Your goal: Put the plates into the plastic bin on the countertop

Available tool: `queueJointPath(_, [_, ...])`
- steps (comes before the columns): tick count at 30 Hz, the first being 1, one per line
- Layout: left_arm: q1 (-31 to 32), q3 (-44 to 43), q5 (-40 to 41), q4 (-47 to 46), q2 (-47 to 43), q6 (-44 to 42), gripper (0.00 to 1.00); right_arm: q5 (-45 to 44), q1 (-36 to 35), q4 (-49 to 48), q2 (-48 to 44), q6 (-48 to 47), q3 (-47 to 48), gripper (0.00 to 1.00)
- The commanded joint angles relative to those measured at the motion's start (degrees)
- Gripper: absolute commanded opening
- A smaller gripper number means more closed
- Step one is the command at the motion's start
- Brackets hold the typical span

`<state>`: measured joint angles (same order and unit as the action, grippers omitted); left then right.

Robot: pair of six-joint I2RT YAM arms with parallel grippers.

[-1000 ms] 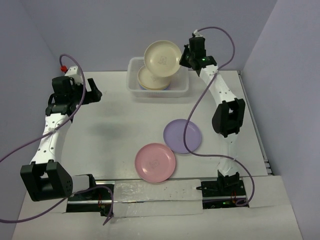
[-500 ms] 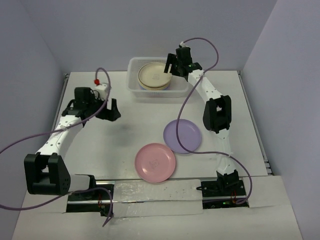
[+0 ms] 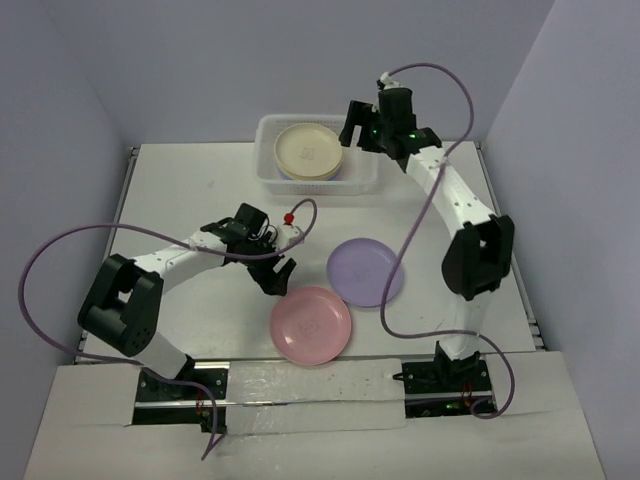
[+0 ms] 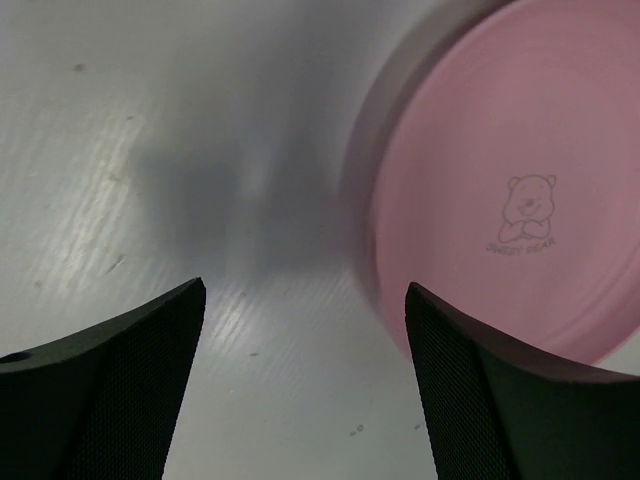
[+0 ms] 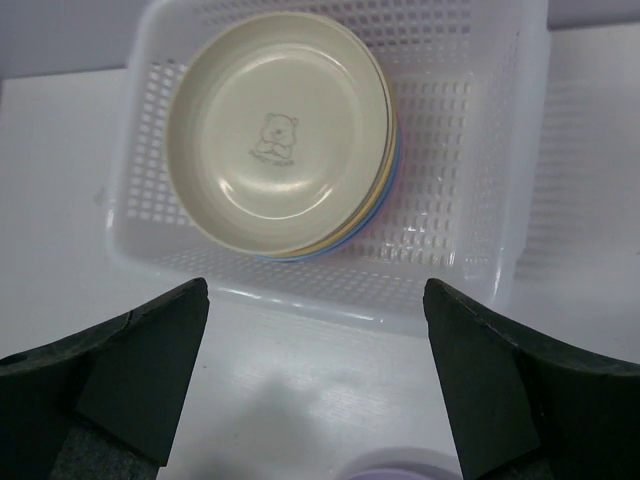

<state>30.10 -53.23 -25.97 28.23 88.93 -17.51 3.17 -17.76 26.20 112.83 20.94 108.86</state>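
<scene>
Top external gives you a white bench [image 3: 200, 200] inside lavender-grey walls [image 3: 200, 60]. The bin [image 3: 365, 178] at its far edge holds stacked plates [image 5: 378, 212], cream plate [image 3: 309, 150] uppermost; pink plate [image 3: 311, 325] and lavender plate [image 3: 355, 270] lie outside. Left end effector [image 4: 305, 295] gapes beside pink; right end effector [image 5: 315, 295] gapes near the bin.

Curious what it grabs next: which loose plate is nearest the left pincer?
The pink plate, just beside the left pincer; the lavender plate lies farther right.

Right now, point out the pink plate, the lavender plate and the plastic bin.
pink plate [image 3: 311, 325], top external view, its centre.
lavender plate [image 3: 362, 272], top external view, its centre.
plastic bin [image 5: 455, 130], right wrist view, bare floor.
</scene>
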Motion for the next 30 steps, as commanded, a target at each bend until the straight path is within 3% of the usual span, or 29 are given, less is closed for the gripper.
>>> queueJointPath(1, [3.2,-1.0,-2.2,-0.1,2.4,-3.1,0.85,1.3,2.3,-2.3,-11.0,-2.6,-6.7,0.95])
queueJointPath(4, [5.3,-1.2,-1.1,-1.0,4.4,-2.9,0.8,1.6,4.0,-1.9,-14.3,-2.9,-11.4,0.95])
queueJointPath(9, [8.6,-0.7,1.0,-2.8,6.6,-2.6,0.62,2.1,7.2,-2.1,-19.0,-3.7,-17.4,0.96])
queueJointPath(17, [9.5,-0.2,3.6,-1.8,4.7,-2.8,0.01,2.0,10.4,-2.2,-21.6,-5.1,-21.9,0.96])
queueJointPath(26, [9.3,0.2,4.8,12.1,-11.3,-8.9,0.0,2.2,10.5,-4.4,-21.5,-4.3,-27.6,0.95])
queueJointPath(30, [4.3,-9.2,2.3,16.8,-14.2,-7.3,0.0,1.8,10.5,-5.5,-22.0,-4.7,-31.1,0.96])
